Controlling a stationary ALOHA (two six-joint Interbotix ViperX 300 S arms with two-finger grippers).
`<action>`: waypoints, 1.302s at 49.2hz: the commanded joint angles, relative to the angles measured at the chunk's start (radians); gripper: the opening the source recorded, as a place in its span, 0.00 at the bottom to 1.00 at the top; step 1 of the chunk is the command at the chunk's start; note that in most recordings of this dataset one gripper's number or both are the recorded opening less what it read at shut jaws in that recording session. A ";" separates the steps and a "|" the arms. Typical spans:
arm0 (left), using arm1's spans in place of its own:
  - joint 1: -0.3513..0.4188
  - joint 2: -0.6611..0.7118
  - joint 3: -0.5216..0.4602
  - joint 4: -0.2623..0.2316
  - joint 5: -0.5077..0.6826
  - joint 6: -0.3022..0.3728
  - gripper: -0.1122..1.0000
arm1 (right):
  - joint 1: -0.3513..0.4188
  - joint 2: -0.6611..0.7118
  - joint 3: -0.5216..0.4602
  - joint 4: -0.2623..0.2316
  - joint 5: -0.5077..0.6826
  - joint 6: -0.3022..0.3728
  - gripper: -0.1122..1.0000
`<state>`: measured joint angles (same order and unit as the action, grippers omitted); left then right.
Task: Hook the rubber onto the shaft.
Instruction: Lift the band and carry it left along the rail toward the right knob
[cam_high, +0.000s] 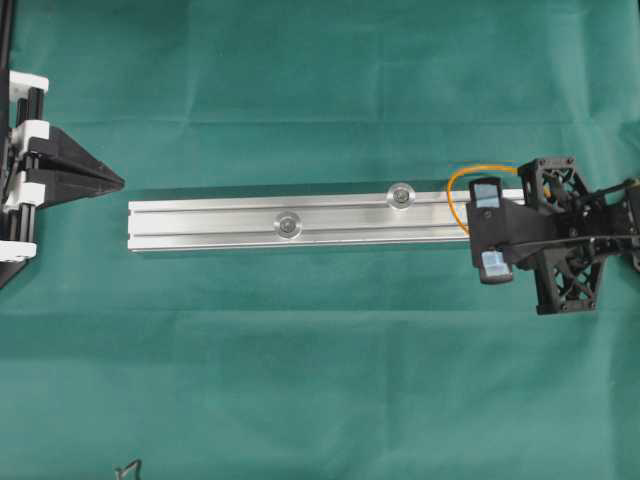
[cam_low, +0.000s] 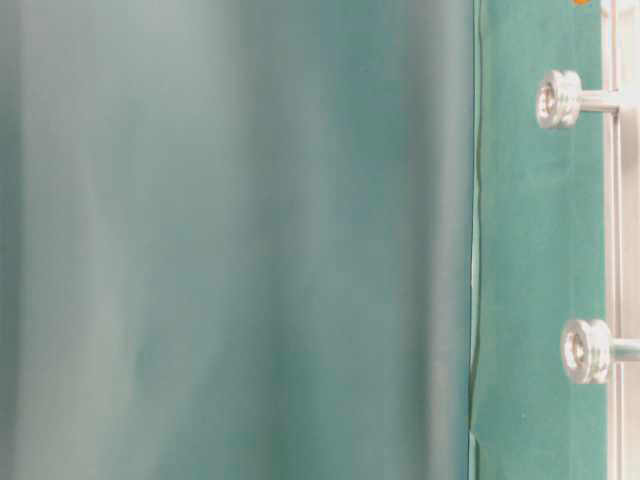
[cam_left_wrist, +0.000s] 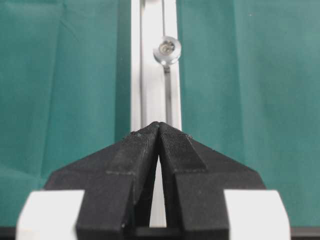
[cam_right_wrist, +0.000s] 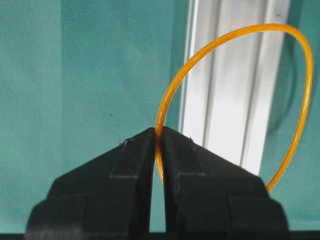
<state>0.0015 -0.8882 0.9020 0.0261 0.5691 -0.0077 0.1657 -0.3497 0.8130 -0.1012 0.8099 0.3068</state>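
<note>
A silver rail (cam_high: 320, 222) lay across the green cloth (cam_high: 320, 380), with two shafts (cam_high: 402, 195) standing up from it. At the rail's right end, the right gripper (cam_right_wrist: 157, 135) was clamped on the orange rubber (cam_right_wrist: 295, 90), pinching one side of the loop while the rest arched out over the rail's end. Off the rail's left end, the left gripper (cam_left_wrist: 159, 127) sat with its jaws together, holding nothing and pointing along the rail.
</note>
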 joint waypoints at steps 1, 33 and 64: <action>0.002 0.005 -0.032 0.003 -0.005 0.002 0.10 | -0.003 -0.028 -0.037 -0.006 0.021 0.002 0.17; 0.002 0.005 -0.032 0.003 -0.005 0.002 0.10 | -0.005 -0.075 -0.172 -0.051 0.225 0.000 0.17; 0.002 0.005 -0.032 0.003 -0.005 0.002 0.10 | -0.005 -0.075 -0.175 -0.051 0.225 0.000 0.17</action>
<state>0.0015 -0.8882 0.9020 0.0261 0.5691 -0.0077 0.1611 -0.4111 0.6688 -0.1503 1.0354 0.3053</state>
